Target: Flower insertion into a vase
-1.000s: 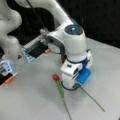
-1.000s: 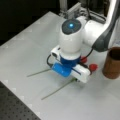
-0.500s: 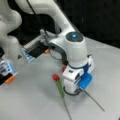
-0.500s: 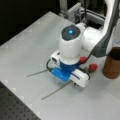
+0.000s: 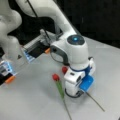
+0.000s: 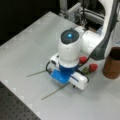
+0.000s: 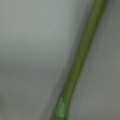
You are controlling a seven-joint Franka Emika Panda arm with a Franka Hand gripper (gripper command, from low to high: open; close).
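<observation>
Gripper (image 5: 75, 93) low over bench (image 5: 30, 100) flowers (image 5: 56, 78); its opening perhaps hidden. Vase (image 6: 113, 63) appears in a front view; the wrist view shows only stem (image 7: 80, 60).

A green flower stem (image 7: 80, 60) runs slantwise just below the wrist, from upper right to lower left (a paler green leaf bit (image 7: 60, 111) near its lower end), against grey table (image 7: 27, 55).

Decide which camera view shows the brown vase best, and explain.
A front view shows the vase best: a dark-brown upright cylinder at that view's right edge, partly cropped, standing near the red flower heads. Neither the remaining front view nor the wrist view shows it.
</observation>
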